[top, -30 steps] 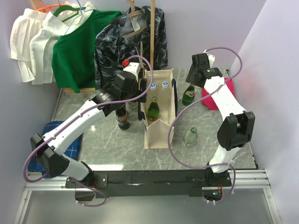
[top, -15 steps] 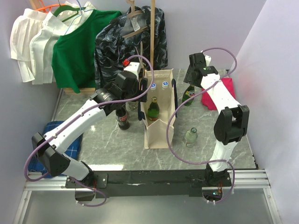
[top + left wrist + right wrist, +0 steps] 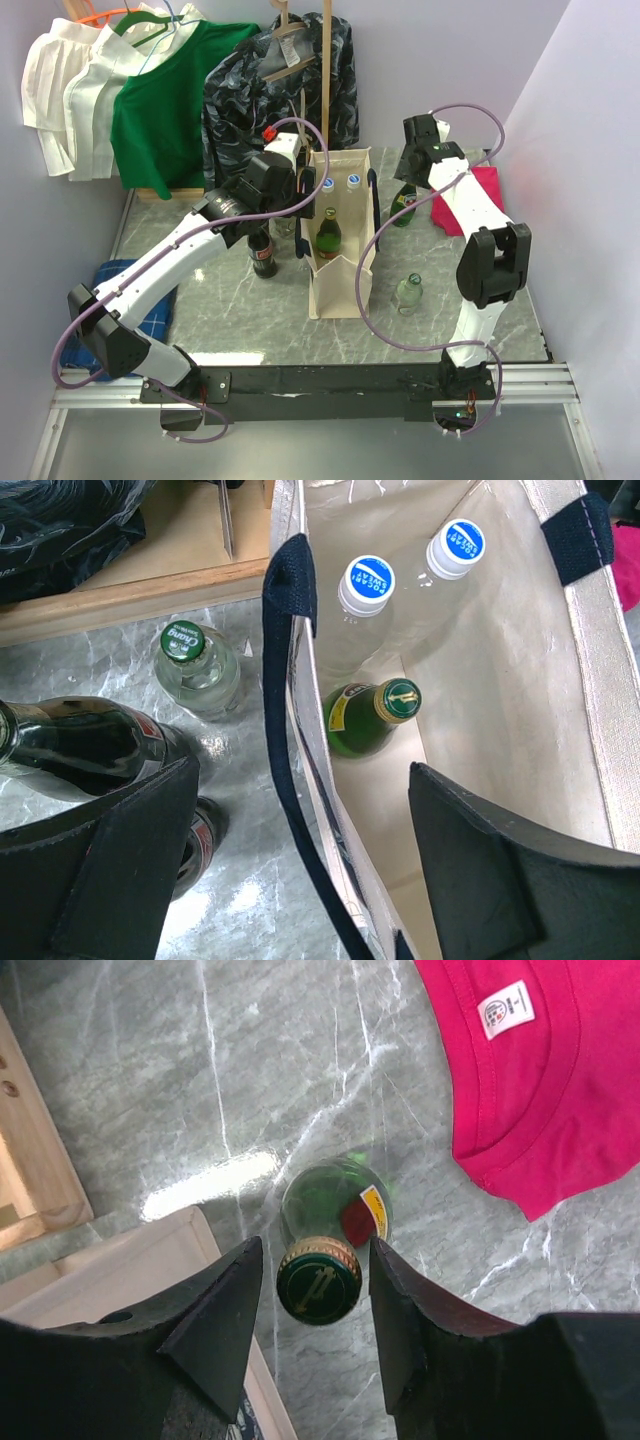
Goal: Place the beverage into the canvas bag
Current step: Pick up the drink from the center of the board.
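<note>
A cream canvas bag (image 3: 340, 270) with navy handles stands mid-table. It holds two blue-capped clear bottles (image 3: 366, 583) and one green bottle (image 3: 370, 715). My left gripper (image 3: 302, 770) is open above the bag's left wall (image 3: 300, 680), one finger outside it and one over the inside. A green beverage bottle (image 3: 404, 204) stands right of the bag. My right gripper (image 3: 315, 1260) is lowered over its gold-rimmed cap (image 3: 320, 1278). The jaws flank the cap closely, with a thin gap on each side.
A dark cola bottle (image 3: 264, 255) and a clear green-capped bottle (image 3: 195, 665) stand left of the bag. Another clear bottle (image 3: 407, 293) stands right of it. A pink shirt (image 3: 540, 1070) lies at the right. A wooden rack base (image 3: 30, 1160) and hanging clothes (image 3: 160, 100) fill the back.
My right gripper shifted slightly left over the green bottle, and its jaws have narrowed around the cap. The left arm has stayed in place.
</note>
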Robot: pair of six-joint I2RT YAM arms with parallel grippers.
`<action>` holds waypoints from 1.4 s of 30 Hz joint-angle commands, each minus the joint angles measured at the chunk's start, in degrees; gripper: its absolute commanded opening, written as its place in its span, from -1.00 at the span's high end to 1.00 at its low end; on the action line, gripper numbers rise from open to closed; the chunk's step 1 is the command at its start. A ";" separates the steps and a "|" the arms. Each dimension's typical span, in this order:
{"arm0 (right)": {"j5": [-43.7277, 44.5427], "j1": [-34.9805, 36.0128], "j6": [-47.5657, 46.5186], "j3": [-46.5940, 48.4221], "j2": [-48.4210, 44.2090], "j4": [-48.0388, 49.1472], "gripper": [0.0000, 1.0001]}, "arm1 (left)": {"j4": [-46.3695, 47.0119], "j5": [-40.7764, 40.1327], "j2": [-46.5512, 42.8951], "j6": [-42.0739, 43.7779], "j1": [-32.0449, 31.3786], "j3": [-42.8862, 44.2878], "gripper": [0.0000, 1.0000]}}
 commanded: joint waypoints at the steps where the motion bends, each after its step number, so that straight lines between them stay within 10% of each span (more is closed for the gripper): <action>1: 0.34 -0.43 0.35 2.34 1.24 -0.56 -0.07 | 1.21 -0.72 -0.34 0.59 0.32 1.43 -0.81; 8: 0.08 -0.43 0.26 2.34 1.50 -0.39 0.05 | 1.30 -0.63 -0.43 0.41 0.49 1.35 -0.81; 13: 0.17 -0.43 0.08 2.87 1.41 -0.65 1.00 | 1.30 -0.45 -0.43 0.24 0.40 1.26 -0.81; 42: 1.49 -0.52 -1.85 6.30 -4.12 -3.90 1.00 | 0.68 0.95 0.45 -1.70 0.49 0.82 -0.78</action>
